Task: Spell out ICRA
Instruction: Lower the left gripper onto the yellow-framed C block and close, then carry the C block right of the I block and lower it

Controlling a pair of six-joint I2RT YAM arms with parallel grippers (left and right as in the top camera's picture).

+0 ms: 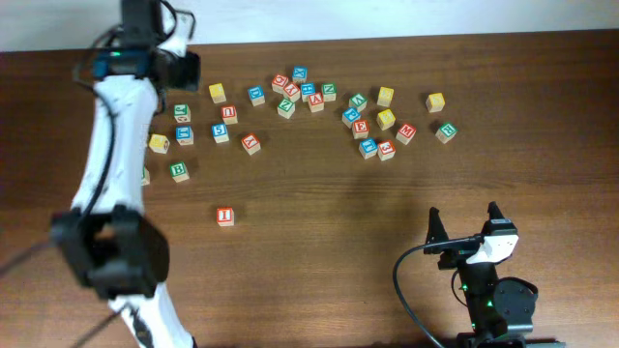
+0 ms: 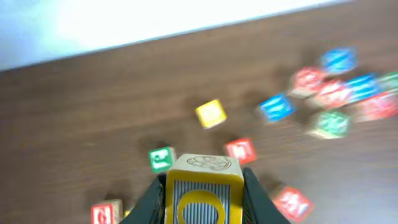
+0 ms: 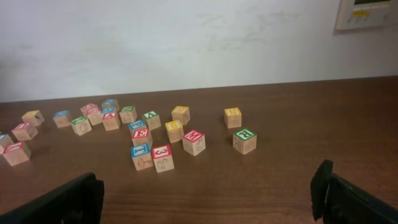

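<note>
Left gripper (image 1: 184, 70), 11 o'clock of the brown tabletop (image 1: 329, 261): clamped on a small wooden cube with a yellow letter on a striped face (image 2: 203, 190), taken as the C, 1 dark finger on each side. The wrist view is blurred, but the cube is clear of the wood.

Risk 1: the hold is on 2 smooth side faces only. A twist in transit would turn the letter or drop the cube.

Risk 2: a green-lettered wooden cube (image 2: 161, 158) and a red-lettered wooden cube (image 2: 240, 150) sit near, at 12 o'clock of the held cube. A low sweep would scatter them.

Wooden cube with a red I (image 1: 224, 216): alone, 5 o'clock from the left gripper.

Risk 3: the C must land just beside it, and a hard landing would shove the I or skew the row.

Scatter of lettered wooden cubes (image 1: 309, 93), 12 o'clock: the red A is too small to identify.

Risk 4: the wrong red cube gets picked.

Wooden cube with a green R (image 3: 244, 140): right edge of the scatter, 12 o'clock from the right gripper (image 1: 464, 213), which is spread wide, empty and well apart.

Risk 5: both arms converging on the I could collide.
</note>
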